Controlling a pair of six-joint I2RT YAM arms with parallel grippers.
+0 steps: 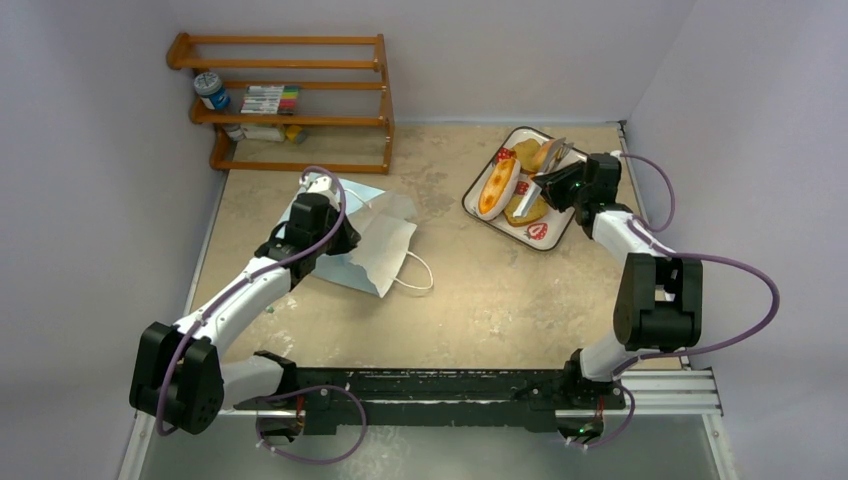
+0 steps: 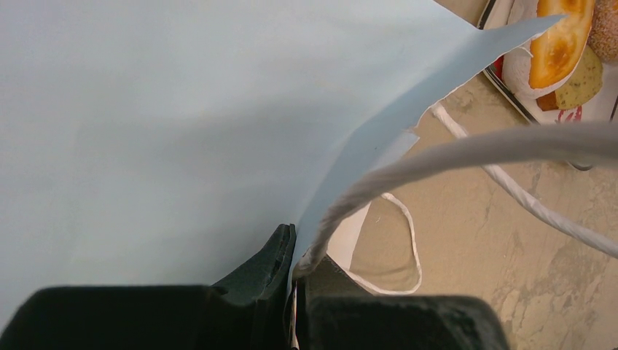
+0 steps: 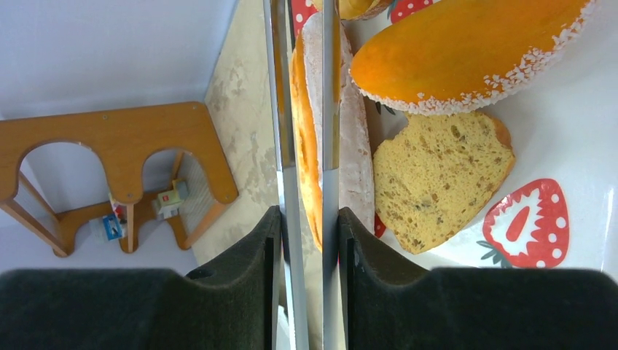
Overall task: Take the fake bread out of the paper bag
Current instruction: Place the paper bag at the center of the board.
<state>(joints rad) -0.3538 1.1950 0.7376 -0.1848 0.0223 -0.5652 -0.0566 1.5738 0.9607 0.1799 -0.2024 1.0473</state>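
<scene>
On the mottled beige table (image 1: 480, 300), left pincer (image 2: 295, 255) clamps the paper bag (image 2: 146, 146), right pincer (image 3: 310, 215) stands slightly apart.

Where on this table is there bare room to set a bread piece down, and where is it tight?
Bare: the wide patch between the paper bag and the tray, and the strip from the bag to the base rail. Crowded: the tray, full of fake bread, right pincer over it.

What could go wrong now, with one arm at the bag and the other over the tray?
1. The right jaws stand just apart, close to the roll; lifting carelessly may drag it off the tray.
2. The left jaws pinch the rim of the bag beside its cord; a pull might tear the paper.
</scene>
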